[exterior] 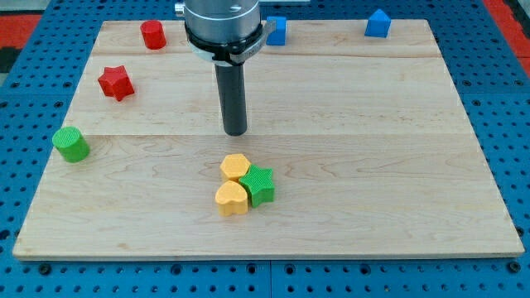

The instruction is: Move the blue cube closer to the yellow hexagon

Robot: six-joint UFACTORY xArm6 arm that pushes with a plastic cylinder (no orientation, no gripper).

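Just above the yellow hexagon [235, 166], my tip [236, 132] holds nothing, well apart from the blue cube [276, 31]; a careless sweep could scatter that cluster.

A pale wooden board [397, 165] lay on a blue pegboard table [513, 124]. A yellow hexagon [235, 166], yellow heart [231, 199] and green star [260, 185] clustered touching near the view's bottom. A green cylinder [71, 144] and red star [116, 82] sat left; a red block [153, 35], blue cube [276, 31] and another blue block [378, 24] lined the top edge.
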